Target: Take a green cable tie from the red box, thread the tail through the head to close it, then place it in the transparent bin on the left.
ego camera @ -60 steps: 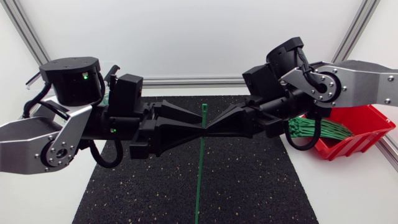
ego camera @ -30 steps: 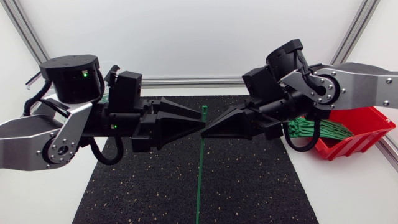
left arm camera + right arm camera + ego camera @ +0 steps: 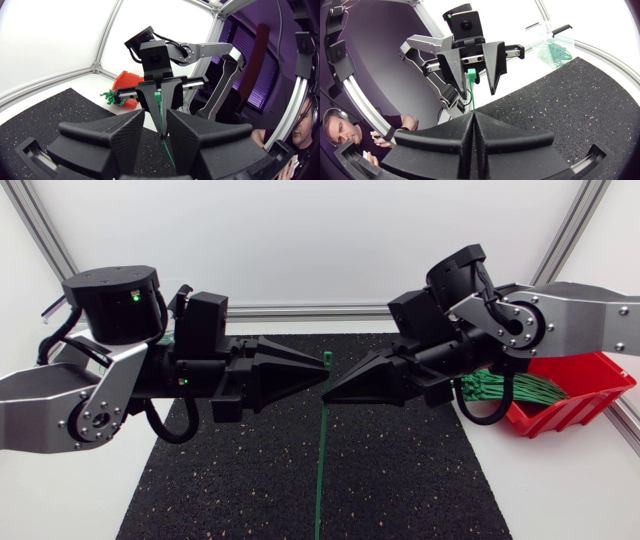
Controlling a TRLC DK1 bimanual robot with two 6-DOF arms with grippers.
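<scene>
My right gripper (image 3: 472, 115) pinches the green cable tie (image 3: 319, 470) tight, its head seemingly untouched between the parted fingers of my left gripper (image 3: 322, 377).

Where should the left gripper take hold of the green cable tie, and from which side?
Grip the green cable tie on the strap just behind its head, coming from the side opposite the right gripper. That gripper is shut on the strap, leaving the head end sticking out past its fingertips; the left gripper's open fingers straddle that stretch, so closing there looks workable.
</scene>
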